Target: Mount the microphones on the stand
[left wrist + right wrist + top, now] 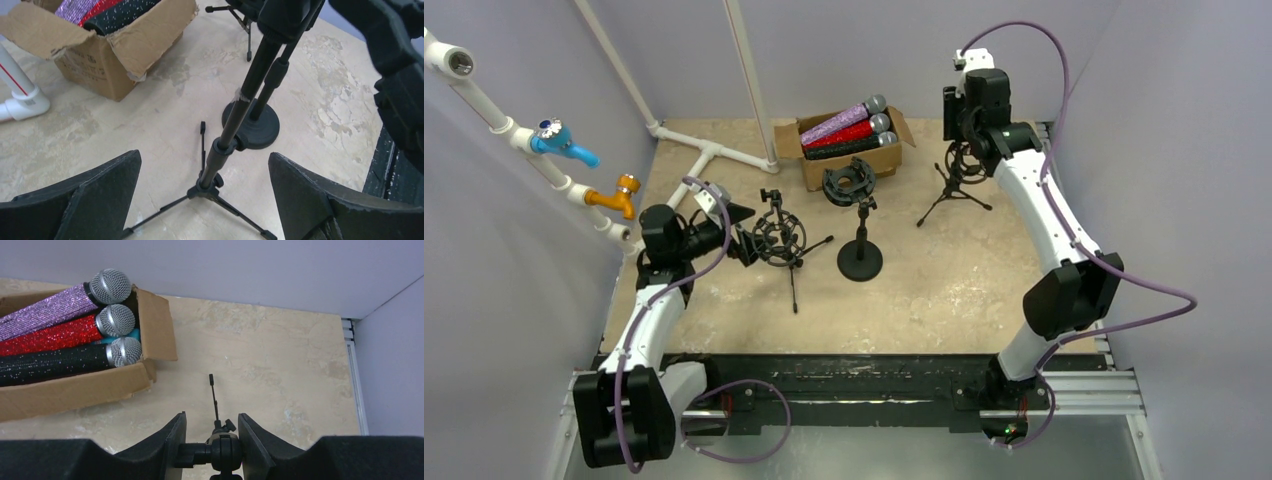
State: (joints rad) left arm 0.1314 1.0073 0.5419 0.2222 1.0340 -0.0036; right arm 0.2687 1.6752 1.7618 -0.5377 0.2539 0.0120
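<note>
From above, a brown open-topped cardboard box (854,165) sits at the back of the beige stone-patterned table (984,280). In it lie a purple glitter microphone (849,119), a red glitter microphone (852,132) and a black glitter microphone (854,146), their silver mesh heads pointing right. Just in front of the box stands a black round-base stand (860,255) with a ring shock mount. Front-left of the box is the left tripod stand (781,238), also black with a ring mount, and the left gripper (746,245) is beside that mount. Right of the box is the black right tripod stand (957,185), with the right gripper (964,150) at its top. In the left wrist view, the left gripper (205,195) has its dark fingers (90,205) wide apart and holding nothing. The left tripod stand's pole (235,125) rises between and beyond them, with the round-base stand (260,127) just behind it. The box (100,65) is at the upper left, next to a white plastic pipe (20,102). In the right wrist view, the right gripper (212,442) has its fingers (160,450) pressed against either side of the right tripod stand's black head (225,452). One leg of that stand (214,395) points toward the wall. The three microphones, purple (50,305), red (55,335) and black (55,362), lie in the box (70,390) at the left.
</note>
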